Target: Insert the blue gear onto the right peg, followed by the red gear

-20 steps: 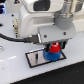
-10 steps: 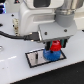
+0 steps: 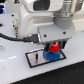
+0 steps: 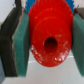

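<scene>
In the exterior view my gripper [image 3: 53, 47] hangs over the white plate [image 3: 36, 58] with its black border. The red gear [image 3: 53, 47] sits between the fingers, directly above the blue gear [image 3: 50, 54], which lies flat on the plate's right part. In the wrist view the red gear [image 4: 49, 35] fills the middle, its dark centre hole facing the camera, with green pads [image 4: 22, 45] pressed against both its sides. The right peg is hidden under the gears. I cannot tell whether the red gear touches the blue one.
A black cable [image 3: 15, 36] runs in from the exterior view's left toward the wrist. The white robot body [image 3: 30, 20] stands behind the plate. The plate lies on a white table [image 3: 15, 72].
The gripper with the red gear has sunk slightly toward the blue gear; little else has shifted.
</scene>
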Tool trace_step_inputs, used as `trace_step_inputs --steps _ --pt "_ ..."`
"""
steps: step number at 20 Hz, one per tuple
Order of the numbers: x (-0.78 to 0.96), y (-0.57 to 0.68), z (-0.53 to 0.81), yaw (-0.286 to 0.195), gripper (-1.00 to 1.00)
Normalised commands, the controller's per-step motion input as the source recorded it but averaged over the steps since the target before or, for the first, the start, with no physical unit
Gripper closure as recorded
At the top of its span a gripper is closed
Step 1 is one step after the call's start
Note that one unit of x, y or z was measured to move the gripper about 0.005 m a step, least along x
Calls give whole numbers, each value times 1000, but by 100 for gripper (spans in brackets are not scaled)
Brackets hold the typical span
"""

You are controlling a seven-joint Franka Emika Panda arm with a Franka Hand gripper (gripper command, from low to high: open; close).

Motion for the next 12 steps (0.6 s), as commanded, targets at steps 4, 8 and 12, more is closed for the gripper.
trace_step_inputs --steps 4,8,12 --pt "212 -76 -13 0 100" --pt "196 -49 -53 0 100" --pt "-34 -3 -409 0 100"
